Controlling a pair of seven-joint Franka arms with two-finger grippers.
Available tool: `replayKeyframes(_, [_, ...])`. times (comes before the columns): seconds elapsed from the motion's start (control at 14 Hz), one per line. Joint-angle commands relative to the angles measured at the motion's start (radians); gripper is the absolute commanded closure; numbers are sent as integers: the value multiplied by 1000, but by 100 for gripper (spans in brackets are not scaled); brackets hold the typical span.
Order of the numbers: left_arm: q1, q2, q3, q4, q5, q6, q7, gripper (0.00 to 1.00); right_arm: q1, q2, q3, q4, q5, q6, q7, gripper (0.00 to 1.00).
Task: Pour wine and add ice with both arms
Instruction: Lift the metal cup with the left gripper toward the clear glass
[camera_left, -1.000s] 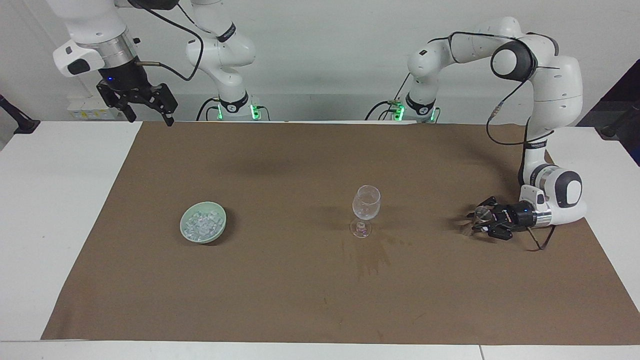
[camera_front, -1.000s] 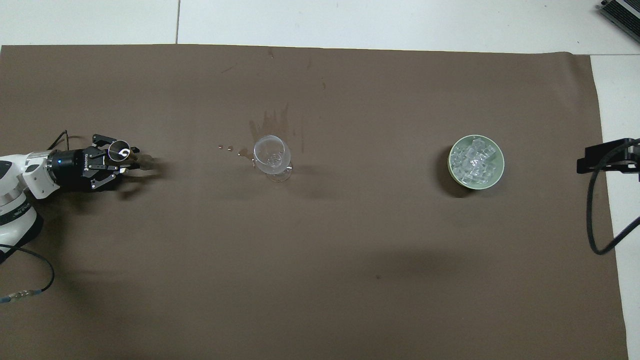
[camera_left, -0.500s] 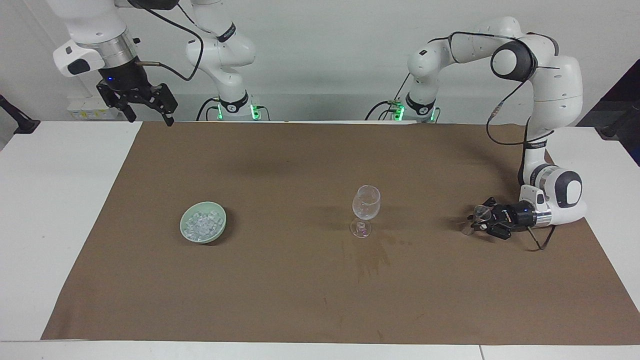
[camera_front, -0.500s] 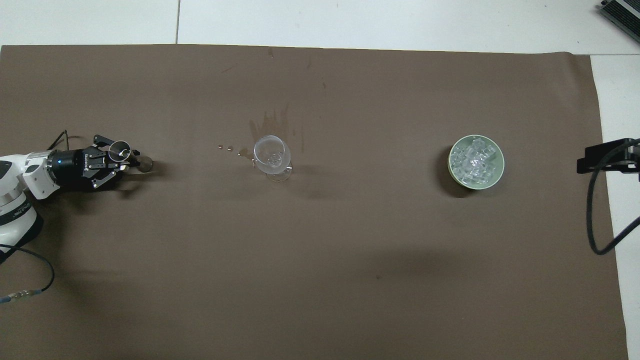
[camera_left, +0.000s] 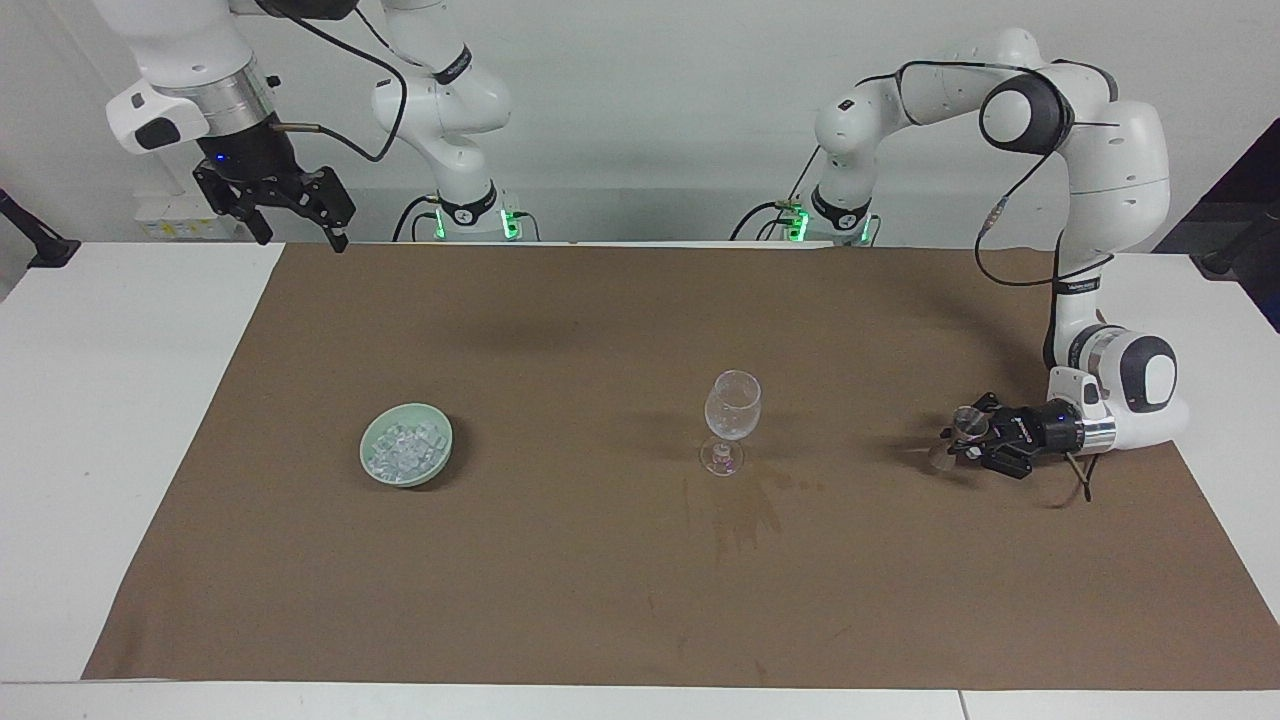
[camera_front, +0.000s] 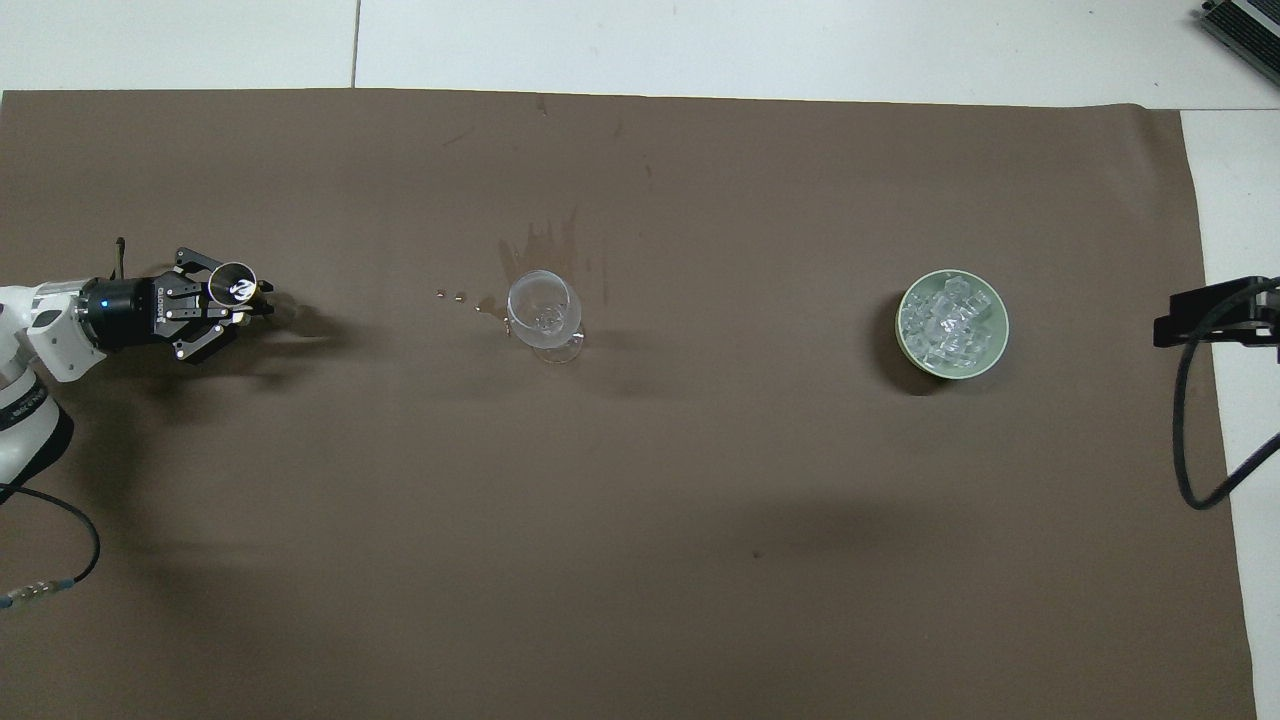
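The ice is heaped in a pale green bowl toward the right arm's end of the brown mat. A clear stemmed glass stands upright mid-mat. My left gripper lies low and level at the left arm's end, pointing at the glass, shut on a small metal jigger. The right gripper hangs high and open over the table's edge at the right arm's end, holding nothing; that arm waits.
A brown mat covers most of the white table. Dark stains mark the mat just farther from the robots than the glass. Small droplets lie between the glass and the left gripper.
The left gripper's fingers have closed on the small jigger. It has risen a little, jigger in hand. The right arm has not moved.
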Motion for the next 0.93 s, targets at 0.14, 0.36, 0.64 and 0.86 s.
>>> replayKeyframes(0.14, [-113,-145,16,-60,-31,1,-43,100,-11,-12,4,-12,22,10,-3,0])
replayKeyframes(0.36, [-185,-185,16,-123,-95,29,-51,100,-11,-12,5,-12,23,10,-3,0])
replayKeyframes(0.64, [-270,-235,17,-156,-137,58,-54,100,-11,-12,5,-12,22,10,-3,0])
replayKeyframes(0.86, [-307,-274,19,-165,-135,95,-72,100,-11,-12,5,-12,22,10,-3,0])
